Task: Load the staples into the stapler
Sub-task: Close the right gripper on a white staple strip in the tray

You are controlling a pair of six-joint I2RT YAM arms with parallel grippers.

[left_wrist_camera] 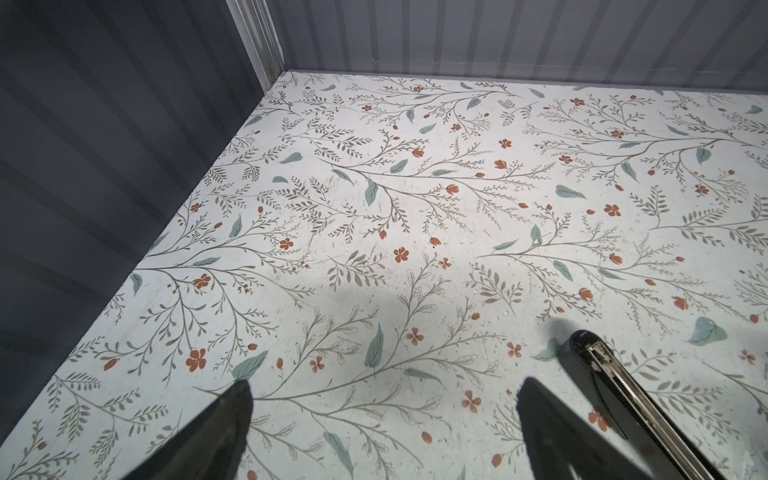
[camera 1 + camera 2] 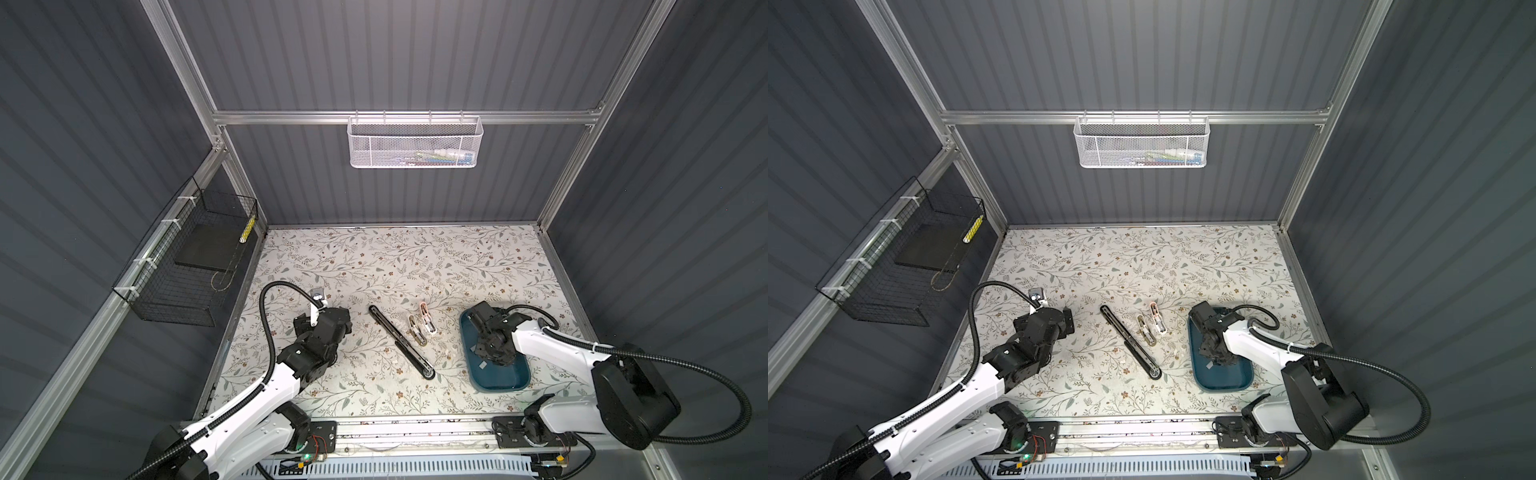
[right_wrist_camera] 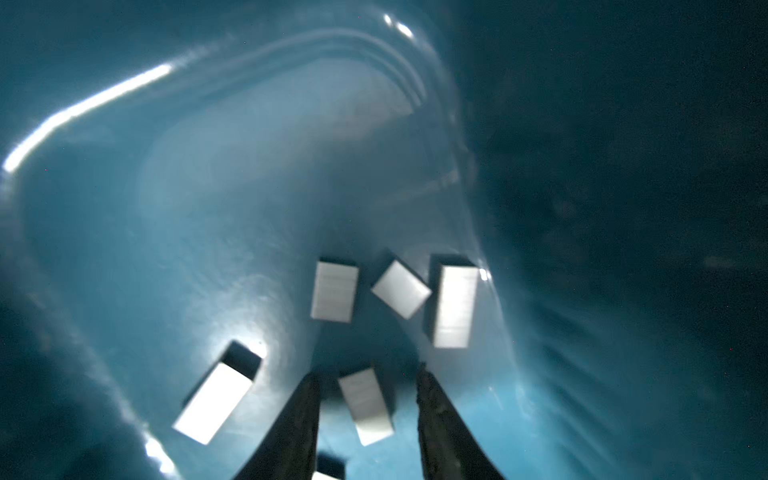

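Table (image 2: 374,257): floral top; everything for the job lies along its near half, within reach of both arms
Tray (image 2: 498,380): teal, on the right by the right arm; it likely serves to keep the loose staples together
Stapler (image 2: 401,340): long, black, opened flat in the middle between the arms; its metal rail faces up in the left wrist view (image 1: 615,374), probably so a strip can drop in
Left gripper (image 1: 382,386): jaws spread wide, holding nothing; it hangs over bare table just beside the stapler's far end, seemingly waiting to steady it
Right gripper (image 3: 368,374): down inside the tray, jaws apart on either side of one strip (image 3: 365,405) with a gap showing at each side; judged ready to pinch, not yet gripping
Small staplers (image 2: 422,324): two, between stapler and tray; not engaged
Staples (image 3: 334,291): all in the tray; several strips scattered flat on its floor
Hidden: in both top views the right wrist covers most of the strips; one strip (image 3: 328,469) is cut off at the frame edge; the right wrist view is blurred, so contact is hard to judge; the small staplers' rails are too small to read
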